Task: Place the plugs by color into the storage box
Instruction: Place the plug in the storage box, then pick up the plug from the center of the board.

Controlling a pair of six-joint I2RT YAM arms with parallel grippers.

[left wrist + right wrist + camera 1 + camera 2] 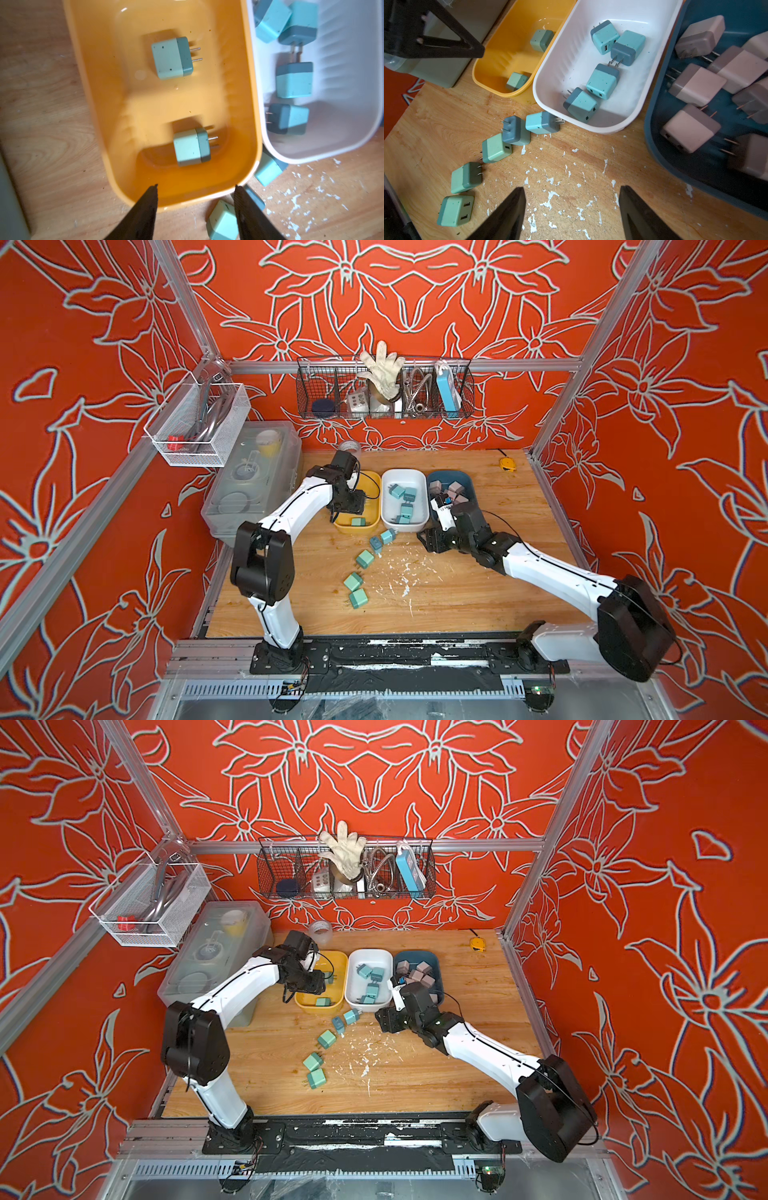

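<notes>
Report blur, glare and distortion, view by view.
Both top views: the wide-angle lens splays the frame posts, and the wall pattern shows colour fringing. Left wrist: the yellow tray looks soft, with glare on one end wall. Right wrist: pink plugs near the picture's edge smear; the white tray is sharp.

A glove point(382, 364) pokes from the wire basket point(324, 385); a tape measure point(507, 464) lies below.

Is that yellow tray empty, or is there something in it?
Not empty. Two mint green plugs lie on their sides in the yellow tray, apart from each other.
</notes>
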